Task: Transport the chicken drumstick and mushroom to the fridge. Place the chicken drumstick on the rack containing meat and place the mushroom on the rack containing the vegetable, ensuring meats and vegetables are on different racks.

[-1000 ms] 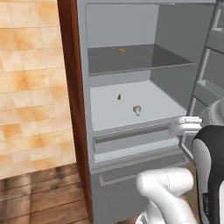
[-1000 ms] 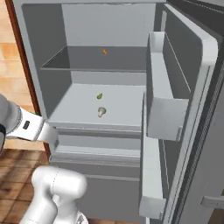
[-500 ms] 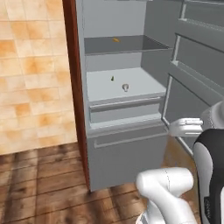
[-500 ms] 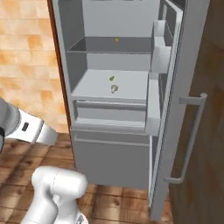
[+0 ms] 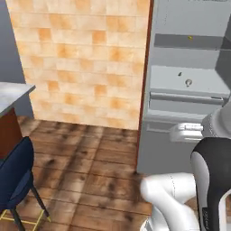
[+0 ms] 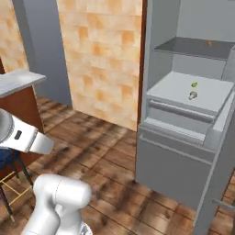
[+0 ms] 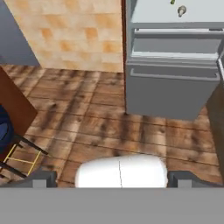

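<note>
The left base view looks from behind the arm's left side, forward and down, at the open fridge (image 5: pixel 189 90) on the right and the tiled wall (image 5: pixel 81 58) in the middle. The right base view looks from behind the arm's right side at the same fridge (image 6: pixel 183 114) and wall (image 6: pixel 101 55), standing back from both. Both share the wood floor (image 5: pixel 81 171) and the chair (image 5: pixel 16 176). The hand view looks down at the floor (image 7: pixel 109 127) toward the fridge drawers (image 7: pixel 173 74)
</note>
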